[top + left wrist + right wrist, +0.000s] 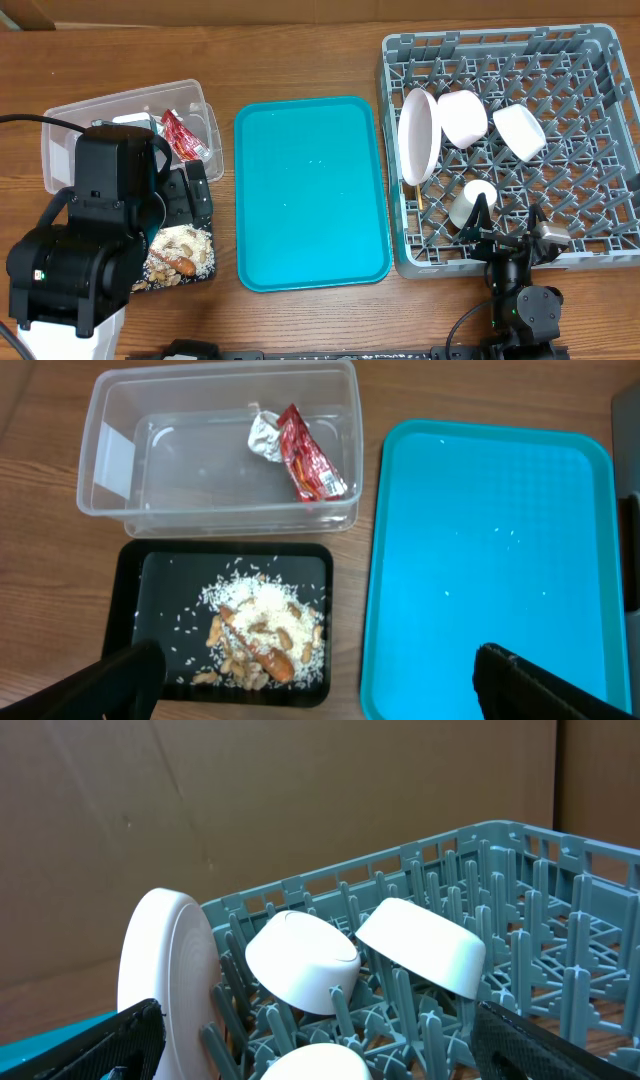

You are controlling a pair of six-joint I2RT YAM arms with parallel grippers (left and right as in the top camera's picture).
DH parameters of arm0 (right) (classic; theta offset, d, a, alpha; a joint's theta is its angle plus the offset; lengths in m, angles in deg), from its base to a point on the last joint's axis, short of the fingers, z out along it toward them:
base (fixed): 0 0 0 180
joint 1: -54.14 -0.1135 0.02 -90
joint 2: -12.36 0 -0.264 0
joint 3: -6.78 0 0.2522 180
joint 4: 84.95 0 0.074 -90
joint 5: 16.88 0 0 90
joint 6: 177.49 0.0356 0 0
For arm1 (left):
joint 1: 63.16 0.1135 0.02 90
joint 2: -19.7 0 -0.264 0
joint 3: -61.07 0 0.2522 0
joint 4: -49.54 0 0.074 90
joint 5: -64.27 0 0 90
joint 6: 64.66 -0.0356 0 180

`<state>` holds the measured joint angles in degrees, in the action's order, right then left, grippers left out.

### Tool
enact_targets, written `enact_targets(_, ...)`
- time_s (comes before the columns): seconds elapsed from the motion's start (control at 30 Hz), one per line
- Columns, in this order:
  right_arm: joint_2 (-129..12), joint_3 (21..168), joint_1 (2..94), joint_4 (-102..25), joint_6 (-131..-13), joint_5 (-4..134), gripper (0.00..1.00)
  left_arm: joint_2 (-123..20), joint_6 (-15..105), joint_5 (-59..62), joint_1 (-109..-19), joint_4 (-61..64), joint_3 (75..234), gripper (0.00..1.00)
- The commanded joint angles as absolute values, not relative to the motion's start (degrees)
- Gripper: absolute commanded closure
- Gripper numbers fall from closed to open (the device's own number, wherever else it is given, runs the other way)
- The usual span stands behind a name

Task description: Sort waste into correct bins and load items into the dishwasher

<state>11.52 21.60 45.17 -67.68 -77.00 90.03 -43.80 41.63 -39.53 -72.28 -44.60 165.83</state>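
Note:
The clear tub (100, 510) holds the crumpled foil ball (265, 435) and the red wrapper (312, 460). In front of it, the black tray (130, 590) carries beige scraps and rice (265, 605) with the small carrot (270, 657) among them. My left gripper (320, 695) hangs open above the tray's far edge, holding nothing. In the grey dish rack (600, 60) the plate (417, 135) stands on edge beside two tilted bowls (463, 115) (520, 130), and the cup (472, 203) lies nearer me. My right gripper (315, 1050) is open at the rack's front, just short of the cup (320, 1065).
The teal serving tray (310, 190) lies bare between the bins and the rack. My left arm's body (90, 250) covers part of the tub and black tray from above. A brown wall rises behind the rack (520, 870).

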Motion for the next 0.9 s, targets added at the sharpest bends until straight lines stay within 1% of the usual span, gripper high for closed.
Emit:
enact_targets(0.0, 12.2, 21.0, 45.6, -68.1, -76.8, 90.2, 0.0, -39.8, 41.0, -40.7, -72.5, -43.2, 164.6, 0.0)
enact_targets(0.1, 12.2, 21.0, 45.6, -68.1, -76.8, 90.2, 0.0, -34.4, 37.7, -37.6, -72.5, -34.2, 160.7, 0.0)
enact_targets(0.27, 12.2, 21.0, 45.6, -68.1, -76.8, 90.2, 0.0, -23.0, 21.4, -27.3, -72.5, -16.3, 147.2, 0.0)
enact_targets(0.37, 12.2, 21.0, 45.6, -68.1, -76.8, 90.2, 0.0, -14.4, 16.4, -24.3, -72.5, -6.8, 135.5, 0.0)
enact_targets(0.57, 12.2, 21.0, 45.6, -68.1, -76.8, 90.2, 0.0, 1.2, 16.8, -22.6, -72.5, 6.5, 116.0, 0.0)
enact_targets(0.7, 12.2, 21.0, 45.6, -68.1, -76.8, 90.2, 0.0, 10.9, 17.1, -21.2, -72.5, 11.0, 105.6, 0.0)
enact_targets(0.87, 12.2, 21.0, 45.6, -68.1, -76.8, 90.2, 0.0, 19.7, 20.4, -21.1, -72.5, 12.8, 95.8, 0.0)
